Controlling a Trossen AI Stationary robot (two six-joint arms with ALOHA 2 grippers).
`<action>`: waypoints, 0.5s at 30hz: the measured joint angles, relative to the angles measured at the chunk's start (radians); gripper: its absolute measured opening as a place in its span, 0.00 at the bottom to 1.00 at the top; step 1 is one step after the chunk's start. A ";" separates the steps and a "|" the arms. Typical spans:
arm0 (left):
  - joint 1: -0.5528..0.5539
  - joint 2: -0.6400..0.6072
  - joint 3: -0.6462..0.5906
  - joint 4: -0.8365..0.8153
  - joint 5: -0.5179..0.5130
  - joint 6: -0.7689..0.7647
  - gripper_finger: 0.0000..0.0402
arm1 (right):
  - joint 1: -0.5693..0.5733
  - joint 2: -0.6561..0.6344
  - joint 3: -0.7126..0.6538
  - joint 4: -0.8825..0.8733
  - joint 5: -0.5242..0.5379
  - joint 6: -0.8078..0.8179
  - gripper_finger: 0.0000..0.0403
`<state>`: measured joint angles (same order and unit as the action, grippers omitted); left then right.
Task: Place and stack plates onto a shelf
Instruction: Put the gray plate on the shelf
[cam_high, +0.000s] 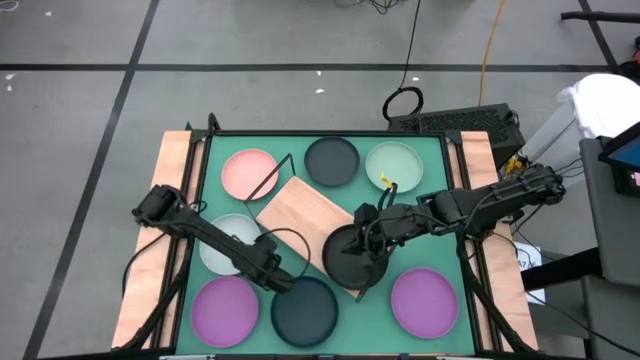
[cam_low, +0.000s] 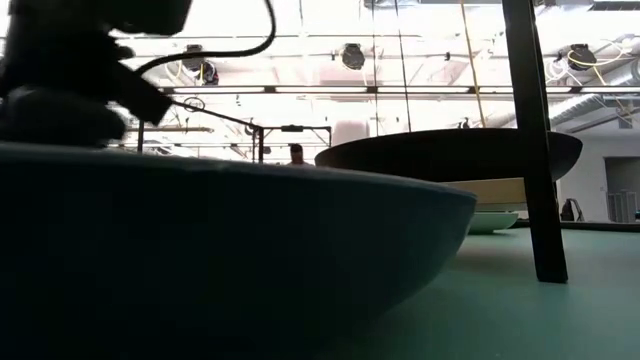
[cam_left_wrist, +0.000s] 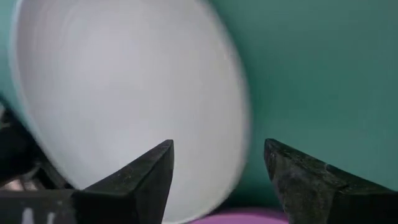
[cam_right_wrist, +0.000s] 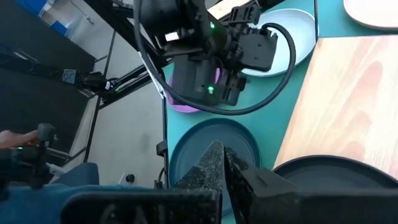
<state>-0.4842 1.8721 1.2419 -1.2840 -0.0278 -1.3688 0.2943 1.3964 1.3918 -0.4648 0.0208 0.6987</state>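
The shelf (cam_high: 305, 212), a light wood board with a wire frame, lies slantwise mid-table. My right gripper (cam_high: 372, 243) (cam_right_wrist: 222, 155) is shut above a dark plate (cam_high: 350, 258) (cam_low: 450, 152) over the board's near right end. My left gripper (cam_high: 283, 277) (cam_left_wrist: 217, 168) is open; its fingers stand on either side of the pale grey plate's (cam_high: 225, 243) (cam_left_wrist: 124, 93) rim without touching it. On the mat lie a pink plate (cam_high: 248, 172), a dark plate (cam_high: 331, 160), a pale green plate (cam_high: 394, 165), two purple plates (cam_high: 225, 308) (cam_high: 424, 300) and a dark teal plate (cam_high: 305, 310) (cam_right_wrist: 211, 140). My right gripper comes slanting down from the table's right above the dark plate. The shut fingers (cam_right_wrist: 249, 180) hover above the plate without touching it. The plate sits level at the shelf board's (cam_low: 490, 190) near end, on it or just above it.
The dark teal plate and the left purple plate lie close by the left gripper at the near edge. The shelf's wire frame (cam_high: 275, 172) stands by the pink plate. A dark upright post (cam_low: 535, 140) shows in the low view. A person sits beyond the table's near edge.
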 joint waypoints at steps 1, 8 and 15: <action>-0.005 -0.001 -0.013 -0.001 0.002 0.002 0.61 | 0.000 0.000 0.000 0.001 0.000 0.003 0.00; -0.018 -0.002 -0.049 0.093 0.001 0.053 0.51 | 0.000 0.000 0.000 0.000 0.000 -0.001 0.00; -0.018 -0.002 -0.092 0.154 -0.003 0.033 0.41 | 0.000 0.000 0.000 0.000 0.002 0.013 0.00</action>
<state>-0.5018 1.8702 1.1499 -1.1299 -0.0308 -1.3353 0.2943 1.3964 1.3914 -0.4644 0.0223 0.7113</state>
